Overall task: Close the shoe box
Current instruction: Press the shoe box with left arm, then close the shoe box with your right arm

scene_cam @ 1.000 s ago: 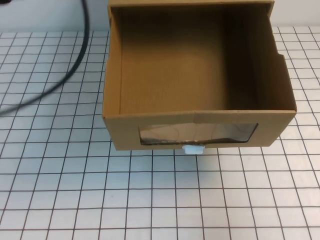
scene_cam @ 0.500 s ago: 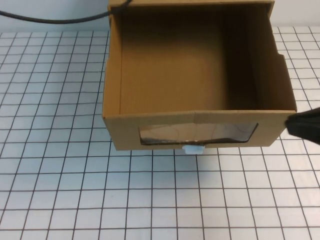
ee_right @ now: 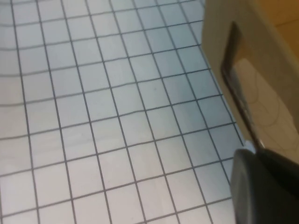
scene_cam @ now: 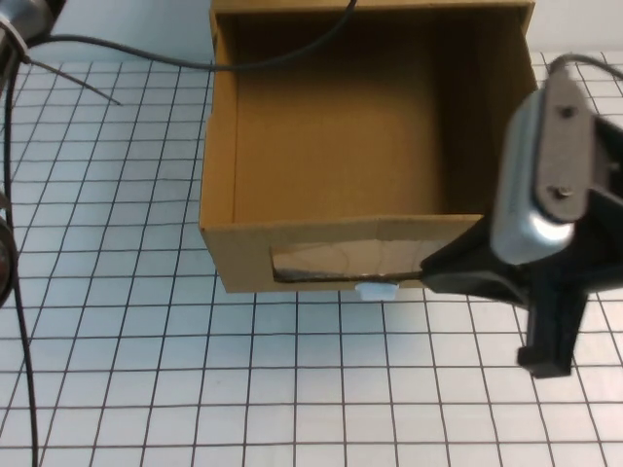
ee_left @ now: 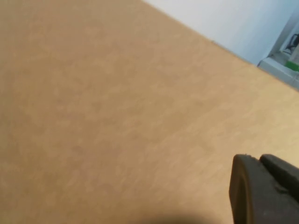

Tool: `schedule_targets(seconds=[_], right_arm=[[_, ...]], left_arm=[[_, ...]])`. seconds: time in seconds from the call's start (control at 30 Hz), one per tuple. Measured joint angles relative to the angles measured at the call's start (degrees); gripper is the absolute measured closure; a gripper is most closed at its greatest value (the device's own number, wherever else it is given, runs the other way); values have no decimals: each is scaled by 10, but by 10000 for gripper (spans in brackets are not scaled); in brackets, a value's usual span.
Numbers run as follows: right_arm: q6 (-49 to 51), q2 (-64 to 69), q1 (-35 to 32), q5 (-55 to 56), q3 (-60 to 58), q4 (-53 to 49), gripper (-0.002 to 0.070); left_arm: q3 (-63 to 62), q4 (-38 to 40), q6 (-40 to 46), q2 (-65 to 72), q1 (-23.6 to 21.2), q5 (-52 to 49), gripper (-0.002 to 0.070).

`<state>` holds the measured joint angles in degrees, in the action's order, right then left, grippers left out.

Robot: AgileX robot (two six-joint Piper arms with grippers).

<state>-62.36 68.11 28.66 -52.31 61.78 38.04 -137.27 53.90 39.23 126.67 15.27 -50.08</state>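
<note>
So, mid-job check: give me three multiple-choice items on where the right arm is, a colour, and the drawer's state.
1. Where is the right end effector?
A. at the front right corner of the shoe box
B. inside the drawer
C. parked far from the box

2. What colour is the pull tab below the window?
A. red
B. white
C. black

3. What state is the shoe box in?
A. pushed fully shut
B. drawer pulled out, empty
C. drawer pulled out, holding shoes

Key: 1 A, the high view shows it against the front face near that corner. 2 B, the tab shows white under the clear window. 3 B, the bare cardboard floor is visible.

The left end effector sits close to a cardboard surface in the left wrist view.
</note>
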Motion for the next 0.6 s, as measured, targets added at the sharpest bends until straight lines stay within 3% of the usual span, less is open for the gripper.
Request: schedule_targets(seconds=[0.3,0.6], right_arm=[[64,57,88,14,43,-124,689],[100,106,97,41,63,-190,689]], left_arm=[[-9,-48,-56,20,1,-2,677],[-12,-54,-65,20,1,-6,677]])
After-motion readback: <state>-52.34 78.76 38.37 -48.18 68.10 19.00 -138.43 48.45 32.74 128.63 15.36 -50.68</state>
